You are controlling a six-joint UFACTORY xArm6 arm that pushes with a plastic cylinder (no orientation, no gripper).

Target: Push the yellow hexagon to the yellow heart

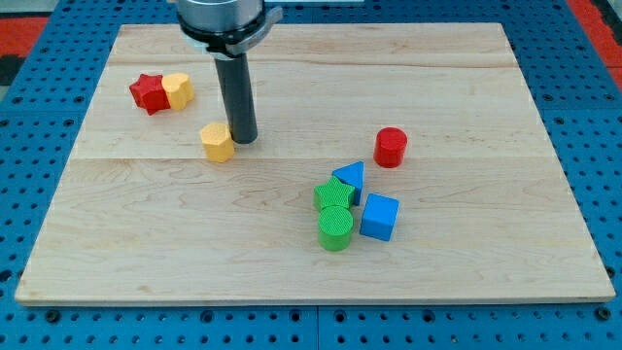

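The yellow hexagon (218, 142) lies on the wooden board left of centre. My tip (243, 139) stands right beside it, touching or nearly touching its right side. The yellow heart (178, 89) lies further to the view's upper left, pressed against a red star (148, 92) on its left. The hexagon and the heart are apart by roughly one and a half block widths.
A red cylinder (391, 147) stands right of centre. A cluster sits lower centre-right: a blue triangle (351, 179), a green star (333, 196), a green cylinder (335, 228) and a blue cube (379, 216). The board (486, 262) lies on a blue pegboard.
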